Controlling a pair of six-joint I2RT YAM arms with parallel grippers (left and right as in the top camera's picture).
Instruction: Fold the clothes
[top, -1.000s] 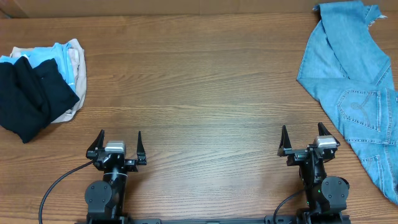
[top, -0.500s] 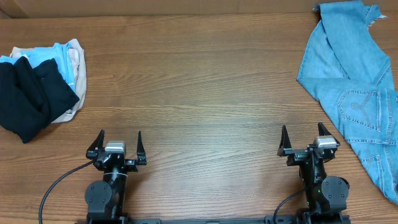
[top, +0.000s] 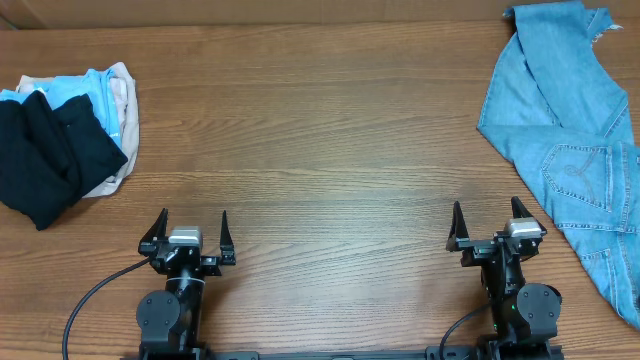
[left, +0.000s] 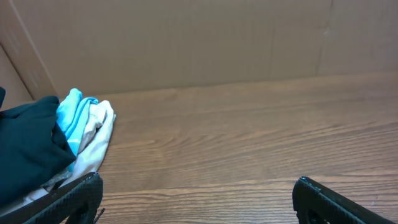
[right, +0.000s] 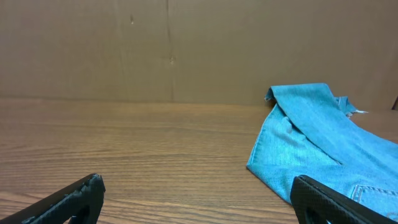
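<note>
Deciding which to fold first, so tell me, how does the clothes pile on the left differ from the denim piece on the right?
The clothes pile mixes black, light blue and beige fabrics; the denim piece is one blue colour. The clothes pile is bunched into a compact heap; the denim piece lies stretched out long, running past the overhead view's right edge. Both rest on the wooden table, not yet folded.

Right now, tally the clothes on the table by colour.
Blue denim garment: 1
Black garment: 1
Light blue garment: 1
Beige garment: 1
Total: 4 visible; the three bunched together at the left may hide more.
</note>
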